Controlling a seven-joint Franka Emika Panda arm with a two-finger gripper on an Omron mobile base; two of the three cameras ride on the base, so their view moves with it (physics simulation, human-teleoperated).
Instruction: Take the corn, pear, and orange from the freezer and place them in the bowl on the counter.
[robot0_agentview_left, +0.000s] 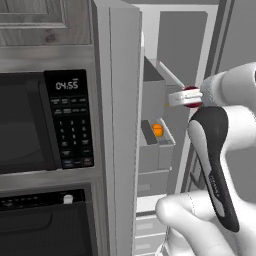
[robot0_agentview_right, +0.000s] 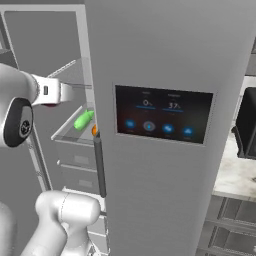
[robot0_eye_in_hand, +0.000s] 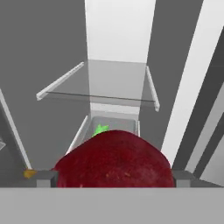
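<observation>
My gripper (robot0_agentview_left: 192, 96) (robot0_agentview_right: 50, 103) (robot0_eye_in_hand: 114, 177) is shut on a dark red rounded fruit (robot0_eye_in_hand: 114, 157), which I take for the pear, held up inside the open freezer (robot0_agentview_left: 125, 100) (robot0_agentview_right: 160, 50). The orange (robot0_agentview_left: 158, 130) (robot0_agentview_right: 94, 131) (robot0_eye_in_hand: 29, 173) lies in a bin below and to the left of the hand. A green piece, probably the corn (robot0_agentview_right: 83, 120) (robot0_eye_in_hand: 101, 130), rests on the same level further in. The bowl is out of view. A strip of the counter (robot0_agentview_right: 235, 175) shows at the far right.
A black microwave (robot0_agentview_left: 30, 120) and an oven (robot0_agentview_left: 45, 220) sit left of the freezer. A glass shelf (robot0_eye_in_hand: 100, 83) hangs just ahead of the hand. The closed door carries the dispenser panel (robot0_agentview_right: 162, 114). A dark object (robot0_agentview_right: 247, 130) stands on the counter.
</observation>
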